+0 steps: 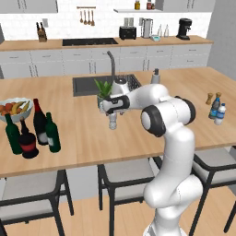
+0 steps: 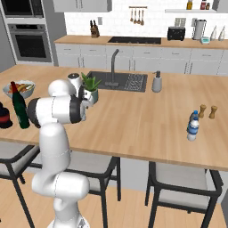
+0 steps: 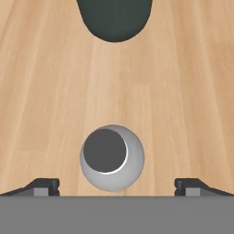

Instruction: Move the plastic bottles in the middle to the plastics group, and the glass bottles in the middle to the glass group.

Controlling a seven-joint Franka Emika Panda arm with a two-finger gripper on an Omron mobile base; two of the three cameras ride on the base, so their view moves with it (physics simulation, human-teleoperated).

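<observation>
A small clear plastic bottle [image 1: 112, 122] stands upright in the middle of the wooden island [image 1: 138, 138]. My gripper [image 1: 112, 112] hangs straight above it, open. The hand view looks down on the bottle [image 3: 112, 158], with one dark fingertip [image 3: 44, 186] to its left, the other to its right, and neither touching it. At the left end, the tall wine bottle [image 1: 39, 121] with red foil and a shorter green bottle [image 1: 52, 133] stand beside a slim green bottle [image 1: 13, 134] and a squat red-labelled bottle [image 1: 28, 144]. At the right end stand two blue-labelled small bottles [image 1: 217, 110].
A potted plant [image 1: 104, 92] stands just behind the gripper, and its dark pot [image 3: 114, 18] shows in the hand view. Behind the plant lie a sink [image 1: 87, 85] and a faucet. A fruit bowl [image 1: 14, 108] sits behind the glass bottles. Pepper mills [image 2: 207, 111] stand near the blue-labelled bottles. Stools line the near edge.
</observation>
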